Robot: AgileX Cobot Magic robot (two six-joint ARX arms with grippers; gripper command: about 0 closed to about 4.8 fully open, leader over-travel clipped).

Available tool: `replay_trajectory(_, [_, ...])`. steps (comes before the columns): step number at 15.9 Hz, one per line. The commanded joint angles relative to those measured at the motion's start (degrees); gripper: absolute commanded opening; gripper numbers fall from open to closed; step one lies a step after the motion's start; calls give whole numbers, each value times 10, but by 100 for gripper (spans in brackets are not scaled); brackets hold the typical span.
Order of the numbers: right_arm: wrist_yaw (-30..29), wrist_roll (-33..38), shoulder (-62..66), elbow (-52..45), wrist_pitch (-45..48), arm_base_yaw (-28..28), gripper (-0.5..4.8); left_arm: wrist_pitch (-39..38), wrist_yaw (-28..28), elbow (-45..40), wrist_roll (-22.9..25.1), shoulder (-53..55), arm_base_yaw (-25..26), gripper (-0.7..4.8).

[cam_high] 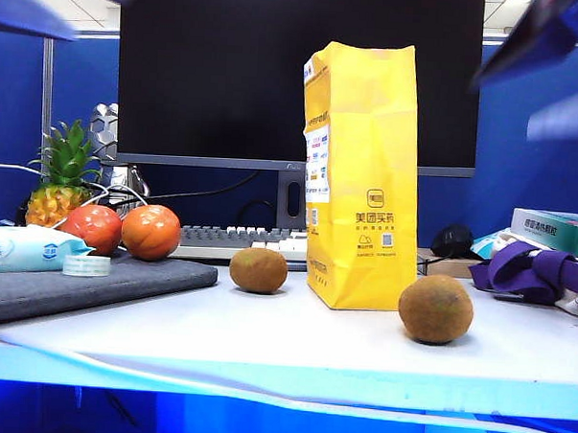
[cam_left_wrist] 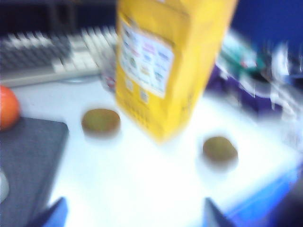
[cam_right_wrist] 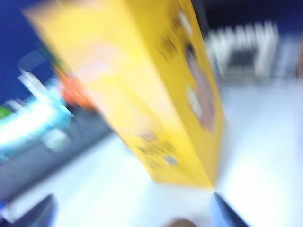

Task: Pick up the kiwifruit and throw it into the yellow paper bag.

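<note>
The kiwifruit (cam_high: 436,308) is round, brown and fuzzy. It lies on the white table to the front right of the tall yellow paper bag (cam_high: 362,172), which stands upright. The left wrist view shows the kiwifruit (cam_left_wrist: 220,149) beside the bag (cam_left_wrist: 165,61). My left gripper (cam_left_wrist: 134,213) hangs above the table, open, with nothing between its fingertips. My right gripper (cam_right_wrist: 132,209) is open too, close to the bag (cam_right_wrist: 156,94), and the brown top of a kiwifruit (cam_right_wrist: 180,222) shows just beyond its jaws. Both arms are only blurs in the top corners of the exterior view.
A smaller oval kiwifruit (cam_high: 258,270) lies left of the bag. Two orange-red fruits (cam_high: 150,232), a pineapple (cam_high: 60,183), a wipes pack (cam_high: 24,248) and a tape roll (cam_high: 86,265) are on or by the grey mat (cam_high: 94,285). A keyboard (cam_high: 240,239) sits behind; purple cloth (cam_high: 531,270) lies right.
</note>
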Motion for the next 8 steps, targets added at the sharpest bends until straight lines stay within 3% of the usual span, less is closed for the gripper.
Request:
replay_trajectory(1, [3,-12,104,59,-84,0,479,-119,21,88,66,79,0,377])
replay_trajectory(6, [-4,-10,206,80,-113,15,479,-221,28,183,84,155,0,377])
replay_trajectory(8, [0,-10,231,80,-113,29,479,-224,80,198,84,185,0,377])
